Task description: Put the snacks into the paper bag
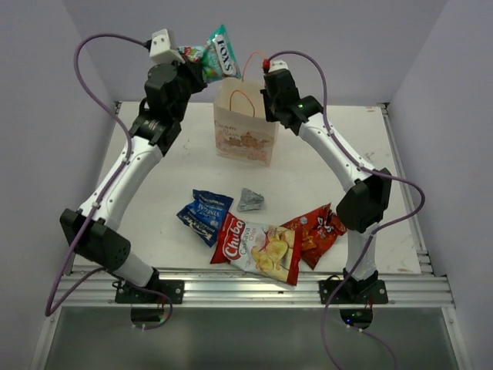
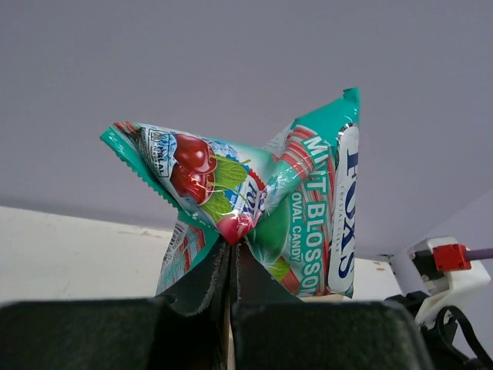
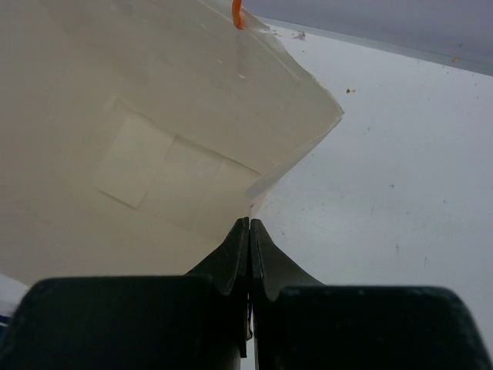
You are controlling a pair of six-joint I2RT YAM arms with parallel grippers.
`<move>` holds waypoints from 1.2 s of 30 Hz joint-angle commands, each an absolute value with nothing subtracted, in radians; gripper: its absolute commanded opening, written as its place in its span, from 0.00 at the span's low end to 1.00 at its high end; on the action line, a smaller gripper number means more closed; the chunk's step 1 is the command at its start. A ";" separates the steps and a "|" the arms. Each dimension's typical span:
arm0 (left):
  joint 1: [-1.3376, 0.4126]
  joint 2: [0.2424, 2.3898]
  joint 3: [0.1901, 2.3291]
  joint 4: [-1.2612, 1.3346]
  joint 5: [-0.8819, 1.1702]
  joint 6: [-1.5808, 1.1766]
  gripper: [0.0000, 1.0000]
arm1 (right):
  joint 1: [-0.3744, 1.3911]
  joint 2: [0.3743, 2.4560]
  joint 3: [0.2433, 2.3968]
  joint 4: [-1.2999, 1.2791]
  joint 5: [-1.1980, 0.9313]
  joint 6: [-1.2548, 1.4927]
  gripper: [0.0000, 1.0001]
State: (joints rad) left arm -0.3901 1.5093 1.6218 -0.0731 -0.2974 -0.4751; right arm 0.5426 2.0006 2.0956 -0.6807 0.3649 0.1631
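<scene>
My left gripper (image 1: 199, 63) is shut on the small green-white packet (image 1: 220, 51), holding it high in the air just left of the paper bag's mouth. In the left wrist view the packet (image 2: 308, 200) is pinched at its middle by that gripper (image 2: 231, 243). The beige paper bag (image 1: 245, 131) stands upright at the back middle of the table. My right gripper (image 1: 267, 95) is shut on the bag's right top edge. In the right wrist view that gripper (image 3: 249, 222) pinches the bag's wall (image 3: 139, 139).
On the white table (image 1: 154, 177) in front of the bag lie the blue packet (image 1: 204, 214), the small silver foil packet (image 1: 250, 200), the big Chuba chips bag (image 1: 258, 247) and the red-orange chips bag (image 1: 316, 231). Grey walls close in at the back and both sides.
</scene>
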 commanded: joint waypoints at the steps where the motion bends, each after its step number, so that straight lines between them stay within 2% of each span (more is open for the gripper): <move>1: -0.426 1.649 1.730 0.089 -0.210 -0.468 0.00 | 0.538 1.931 2.069 -0.655 0.344 0.175 0.00; 6: -0.479 1.773 1.764 0.152 -0.155 -0.462 0.00 | 0.540 1.914 2.049 -0.652 0.337 0.173 0.00; 15: -0.555 1.753 1.700 0.074 -0.256 -0.376 0.00 | 0.540 1.890 2.011 -0.638 0.344 0.158 0.00; 17: -0.557 1.750 1.695 0.039 -0.261 -0.362 0.26 | 0.538 1.893 2.008 -0.638 0.337 0.160 0.00; 18: -0.555 1.747 1.687 0.031 -0.270 -0.351 0.49 | 0.540 1.894 2.006 -0.638 0.334 0.158 0.00; 19: -0.558 1.741 1.681 0.023 -0.279 -0.345 0.63 | 0.538 1.894 2.005 -0.638 0.334 0.160 0.00; 21: -0.561 1.724 1.669 0.003 -0.346 -0.325 0.76 | 0.540 1.893 2.002 -0.637 0.334 0.158 0.00; 22: -0.564 1.717 1.664 -0.036 -0.379 -0.316 0.79 | 0.540 1.893 2.002 -0.635 0.333 0.158 0.00; 26: -0.574 1.622 1.623 -0.080 -0.592 -0.273 0.82 | 0.538 1.894 2.008 -0.634 0.339 0.156 0.00; 29: -0.591 1.472 1.502 -0.020 -0.615 -0.223 0.81 | 0.538 1.891 2.013 -0.637 0.348 0.160 0.00; 31: -0.618 1.380 1.363 -0.017 -0.572 -0.204 0.78 | 0.538 1.888 2.016 -0.637 0.353 0.160 0.00; 34: -0.663 1.208 1.186 -0.096 -0.376 -0.222 0.76 | 0.537 1.881 2.023 -0.643 0.367 0.158 0.00; 35: -0.679 1.131 1.095 -0.157 -0.235 -0.248 0.76 | 0.535 1.876 2.026 -0.646 0.368 0.158 0.00; 36: -0.681 1.102 1.054 -0.201 -0.175 -0.268 0.76 | 0.534 1.875 2.025 -0.647 0.377 0.156 0.00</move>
State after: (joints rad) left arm -0.6533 1.2030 1.1770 -0.0990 -0.4042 -0.2508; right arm 0.5419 1.9411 2.0075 -0.6495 0.3496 0.1631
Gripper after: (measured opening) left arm 0.765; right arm 0.011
